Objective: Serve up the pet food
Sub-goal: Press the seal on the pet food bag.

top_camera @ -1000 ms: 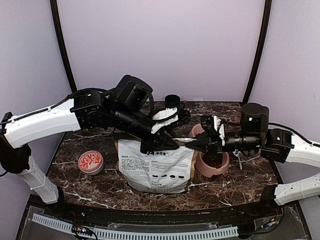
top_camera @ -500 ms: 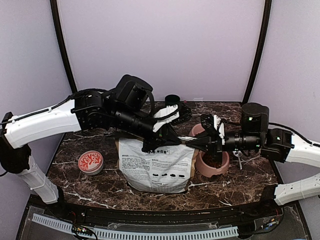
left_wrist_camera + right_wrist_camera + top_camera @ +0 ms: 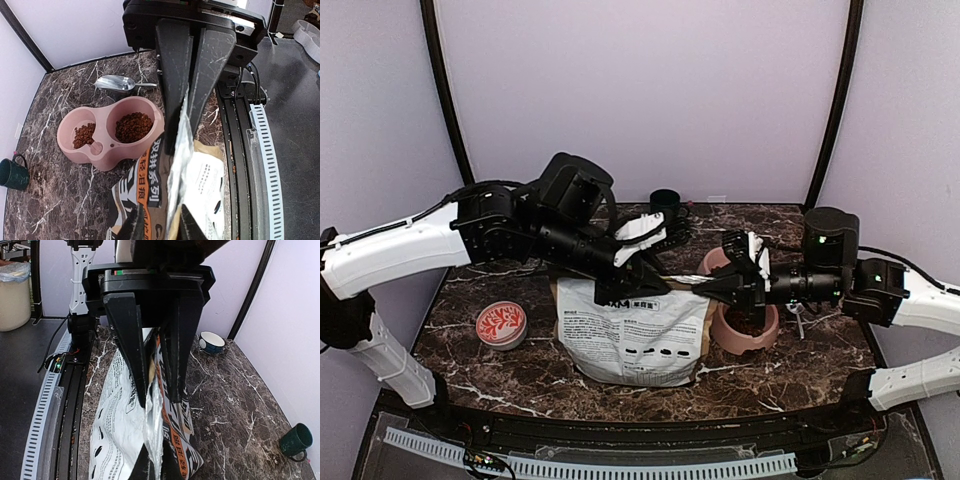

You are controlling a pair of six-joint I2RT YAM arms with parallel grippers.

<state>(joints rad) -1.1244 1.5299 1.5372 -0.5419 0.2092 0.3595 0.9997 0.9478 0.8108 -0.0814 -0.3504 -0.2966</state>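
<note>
The pet food [image 3: 134, 126] is reddish-brown kibble in both cups of the pink double bowl [image 3: 102, 157]; it also shows in the top view [image 3: 751, 322]. The tan-and-white bag [image 3: 632, 335] stands upright left of the bowl. My right gripper [image 3: 157, 471] is shut on the bag's foil top edge [image 3: 155, 410], and shows in the top view [image 3: 698, 286]. My left gripper [image 3: 162, 227] straddles the same top edge from the other side with its jaws apart, at the bag's top in the top view [image 3: 645, 288].
A metal scoop [image 3: 114, 83] lies right of the bowl. A red round tin [image 3: 501, 323] sits at the left. A dark green cup [image 3: 665, 200] stands at the back. A white-and-blue dish [image 3: 212, 341] is by the wall. The table's front rail [image 3: 620, 465] runs below.
My left arm has drawn back a little to the left and its fingers are still at the bag's top. The right arm and the bag have stayed put.
</note>
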